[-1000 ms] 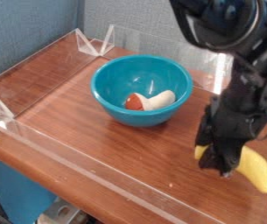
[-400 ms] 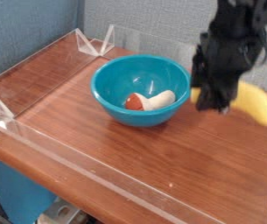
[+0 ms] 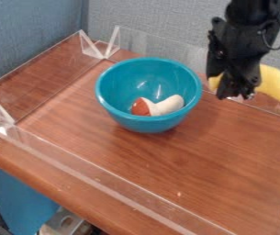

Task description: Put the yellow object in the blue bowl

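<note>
A polished reddish-brown wooden tabletop (image 3: 129, 156) fills the view, fenced by a low clear acrylic wall (image 3: 56, 147) that runs along the left edge, the near edge and the back. At the far left, behind the fence, stands a grey-blue fabric partition (image 3: 32, 27), and two small clear triangular brackets (image 3: 102, 44) prop the wall at the back corner.

Counted from the left: one round, deep, glossy teal-blue bowl (image 3: 149, 94) sits on the wood a little past the middle, toward the back. Inside it lies one small red-and-white piece (image 3: 156, 106), resting on the bowl's floor. To the right of the bowl hangs one black robot gripper (image 3: 231, 84), pointing steeply down, and its fingers are clamped on one smooth, curved, banana-shaped yellow plastic toy (image 3: 277, 84). The toy is lifted clear of the tabletop, just beside the bowl's right rim and outside it, its free end sticking out toward the right edge of the picture.

The broad stretch of wood in front of the bowl, down to the near wall, is bare; the gripper and toy hang near the back wall on the right.
</note>
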`<state>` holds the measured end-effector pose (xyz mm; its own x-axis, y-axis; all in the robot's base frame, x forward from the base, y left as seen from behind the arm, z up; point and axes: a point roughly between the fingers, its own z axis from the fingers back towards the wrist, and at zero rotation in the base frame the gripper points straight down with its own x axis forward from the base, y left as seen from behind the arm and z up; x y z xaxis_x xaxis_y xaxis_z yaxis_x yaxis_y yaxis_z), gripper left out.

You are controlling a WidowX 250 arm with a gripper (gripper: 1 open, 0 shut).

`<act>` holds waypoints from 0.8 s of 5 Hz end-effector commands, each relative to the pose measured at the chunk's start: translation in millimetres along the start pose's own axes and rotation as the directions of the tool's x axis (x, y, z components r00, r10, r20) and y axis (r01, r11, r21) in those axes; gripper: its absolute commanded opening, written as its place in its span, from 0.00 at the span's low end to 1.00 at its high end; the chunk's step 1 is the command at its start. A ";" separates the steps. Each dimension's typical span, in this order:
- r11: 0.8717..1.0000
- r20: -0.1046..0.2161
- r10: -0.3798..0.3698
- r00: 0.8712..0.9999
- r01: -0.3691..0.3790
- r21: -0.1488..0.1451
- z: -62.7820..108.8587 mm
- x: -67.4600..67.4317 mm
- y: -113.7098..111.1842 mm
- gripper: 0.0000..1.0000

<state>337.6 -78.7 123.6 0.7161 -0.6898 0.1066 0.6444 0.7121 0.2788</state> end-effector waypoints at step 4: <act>0.974 0.106 0.213 0.971 -0.219 0.052 19.3 35.7 24.9 0.00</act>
<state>369.0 -85.5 115.5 0.8250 -0.5410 0.1637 0.4877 0.8277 0.2775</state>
